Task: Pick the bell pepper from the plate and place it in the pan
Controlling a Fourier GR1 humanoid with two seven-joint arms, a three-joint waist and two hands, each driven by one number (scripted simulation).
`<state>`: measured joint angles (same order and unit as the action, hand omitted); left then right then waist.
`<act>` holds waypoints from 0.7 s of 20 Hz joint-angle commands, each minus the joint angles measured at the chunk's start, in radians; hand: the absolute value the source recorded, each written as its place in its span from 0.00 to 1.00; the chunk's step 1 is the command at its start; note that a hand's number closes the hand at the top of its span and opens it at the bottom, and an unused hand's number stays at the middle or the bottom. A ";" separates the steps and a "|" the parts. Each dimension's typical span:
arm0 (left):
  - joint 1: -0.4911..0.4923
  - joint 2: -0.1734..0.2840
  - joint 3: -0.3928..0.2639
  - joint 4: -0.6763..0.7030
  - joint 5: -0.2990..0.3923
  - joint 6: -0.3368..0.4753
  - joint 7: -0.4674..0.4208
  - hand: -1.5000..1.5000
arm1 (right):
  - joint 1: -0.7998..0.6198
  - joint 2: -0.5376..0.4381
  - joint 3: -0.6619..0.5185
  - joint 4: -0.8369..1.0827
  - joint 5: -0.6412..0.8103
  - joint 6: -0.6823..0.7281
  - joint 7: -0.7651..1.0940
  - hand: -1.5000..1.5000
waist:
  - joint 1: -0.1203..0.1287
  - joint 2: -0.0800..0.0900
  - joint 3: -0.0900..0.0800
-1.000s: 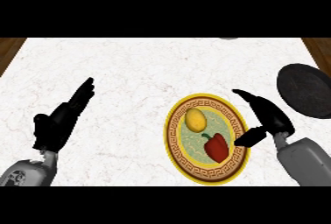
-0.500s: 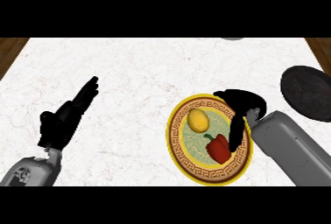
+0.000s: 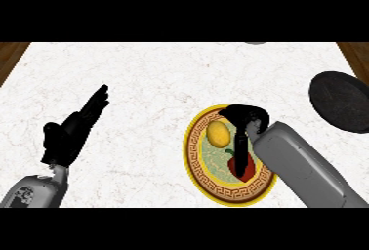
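On a white marble counter [image 3: 158, 83], the robot's right hand [image 3: 243, 117] hangs over a yellow-rimmed plate [image 3: 196, 161] with its fingers curled downward onto the red bell pepper [image 3: 240, 168]. The pepper lies on the plate's right half, partly hidden beneath a finger of the hand; whether the fingers have actually closed round the pepper cannot be told from this angle. Just left of the pepper, on the same plate, lies a yellow lemon-like fruit [image 3: 217, 134], apart from the hand. The dark round pan [image 3: 340, 100] sits at the counter's right edge, well apart from the plate and holding nothing visible. At the left of the view, the left hand [image 3: 72, 134] rests open above the counter, fingers straight and pointing up and away, touching no object.
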<state>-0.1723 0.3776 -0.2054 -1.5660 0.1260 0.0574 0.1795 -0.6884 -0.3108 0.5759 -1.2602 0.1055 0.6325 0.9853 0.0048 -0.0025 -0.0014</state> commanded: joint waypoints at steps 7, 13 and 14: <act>0.028 -0.010 0.019 0.038 -0.027 -0.021 -0.059 0.50 | 0.027 -0.015 0.068 -0.040 0.016 0.092 0.198 0.00 | -0.010 0.000 0.000; 0.042 -0.024 0.023 -0.020 -0.048 -0.012 -0.015 0.50 | 0.043 0.048 0.071 -0.037 0.063 0.037 0.226 0.00 | 0.000 0.001 0.001; -0.002 -0.026 0.033 0.006 -0.038 -0.023 -0.001 0.50 | 0.038 0.042 0.095 0.040 0.108 0.028 0.154 0.00 | 0.002 0.004 0.001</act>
<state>-0.1535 0.3557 -0.1857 -1.5715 0.0904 0.0451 0.1707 -0.6394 -0.3107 0.6447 -1.2960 0.1580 0.6481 1.0396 -0.0002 -0.0035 -0.0013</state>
